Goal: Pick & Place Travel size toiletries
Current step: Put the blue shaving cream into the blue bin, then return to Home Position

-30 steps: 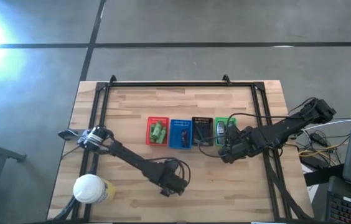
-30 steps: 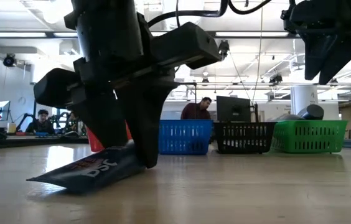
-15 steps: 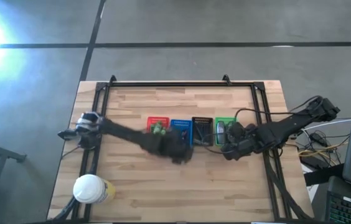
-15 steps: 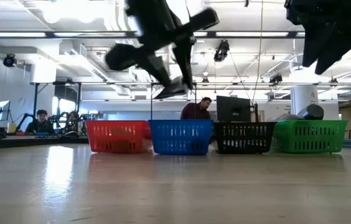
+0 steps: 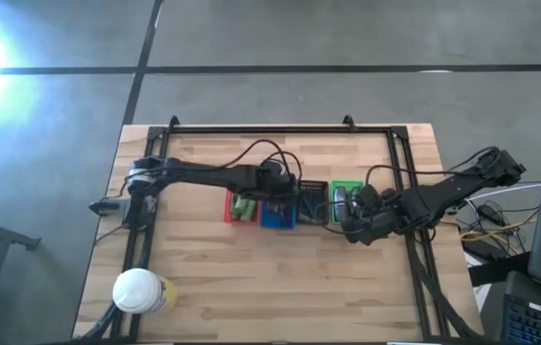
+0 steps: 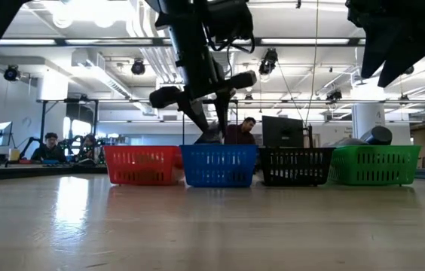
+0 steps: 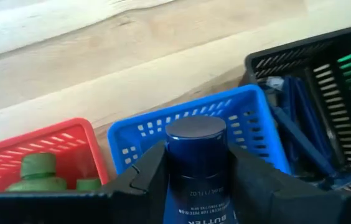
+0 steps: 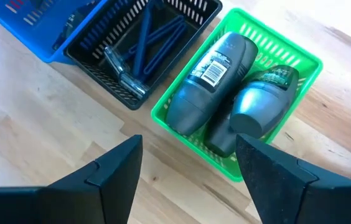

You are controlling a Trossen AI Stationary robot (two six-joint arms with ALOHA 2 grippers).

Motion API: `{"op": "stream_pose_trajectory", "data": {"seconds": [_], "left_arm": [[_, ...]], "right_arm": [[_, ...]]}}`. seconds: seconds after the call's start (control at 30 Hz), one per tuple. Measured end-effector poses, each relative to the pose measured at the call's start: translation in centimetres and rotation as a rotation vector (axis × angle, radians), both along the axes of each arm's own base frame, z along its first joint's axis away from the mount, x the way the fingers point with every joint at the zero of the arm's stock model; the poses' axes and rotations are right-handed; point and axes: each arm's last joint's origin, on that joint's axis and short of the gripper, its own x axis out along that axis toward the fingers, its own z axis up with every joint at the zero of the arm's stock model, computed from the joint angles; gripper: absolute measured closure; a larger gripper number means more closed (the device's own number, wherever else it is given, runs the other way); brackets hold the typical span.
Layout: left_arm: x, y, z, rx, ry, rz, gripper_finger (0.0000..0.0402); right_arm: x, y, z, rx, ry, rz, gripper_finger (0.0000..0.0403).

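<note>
My left gripper point(image 5: 280, 188) hangs over the blue basket point(image 5: 277, 213), shut on a dark blue tube point(image 7: 195, 163) with a round dark cap. In the low view the left gripper point(image 6: 206, 105) is just above the blue basket point(image 6: 220, 165). The red basket point(image 7: 45, 155) holds green bottles point(image 7: 37, 169). The black basket point(image 8: 141, 46) holds thin dark razors, and the green basket point(image 8: 238, 99) holds three grey-silver bottles. My right gripper point(image 8: 188, 180) is open and hovers just near of the green basket point(image 5: 347, 192). My left gripper pinches the dark blue tube by its body point(image 7: 194, 180) just behind the cap point(image 7: 195, 128), one finger point(image 7: 147, 180) on each side. The tube is lifted clear and hangs over the blue basket's near wall point(image 7: 182, 124), cap end pointing up.
A large yellow container with a white lid point(image 5: 141, 292) stands at the table's near left corner. The four baskets sit in a row at mid-table. Bare wood lies near of the row. A black frame rail point(image 5: 270, 127) runs along the far edge. People sit in the room beyond.
My left gripper lifted the dark tube off the table near the near edge and carried it up and toward the far side, ending above the blue basket. The tube went from lying on the wood to hanging clear. My right gripper stayed beside the green basket.
</note>
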Motion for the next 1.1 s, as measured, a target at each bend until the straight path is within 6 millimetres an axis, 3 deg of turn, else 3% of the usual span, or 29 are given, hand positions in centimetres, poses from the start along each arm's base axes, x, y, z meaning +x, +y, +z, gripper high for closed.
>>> {"op": "stream_pose_trajectory", "data": {"seconds": [0.33, 0.5, 0.63, 0.77, 0.9, 1.1], "left_arm": [[0.1, -0.9, 0.0, -0.020, -0.003, -0.028, 0.0197], [0.1, -1.3, 1.1, -0.076, 0.005, -0.192, 0.0183], [-0.5, -3.5, 5.2, 0.002, -0.065, -0.452, 0.0185], [-2.7, -5.5, 10.4, 0.131, -0.141, -0.680, 0.0185], [-5.7, -6.0, 14.5, 0.142, -0.268, -0.654, 0.0184], [-10.2, -7.4, 19.1, 0.210, -0.412, -0.757, 0.0184]], "right_arm": [[-0.1, 0.0, -0.1, -0.005, 0.008, 0.007, 0.0118], [0.0, 0.0, 0.1, -0.010, 0.005, 0.033, 0.0102], [0.2, 0.1, 1.8, -0.052, 0.003, 0.189, 0.0094], [-0.1, 0.0, 4.4, -0.134, 0.053, 0.402, 0.0087], [-0.6, -0.1, 7.5, -0.088, 0.004, 0.399, 0.0078], [-1.5, 0.4, 11.6, -0.002, -0.193, 0.608, 0.0060]]}}
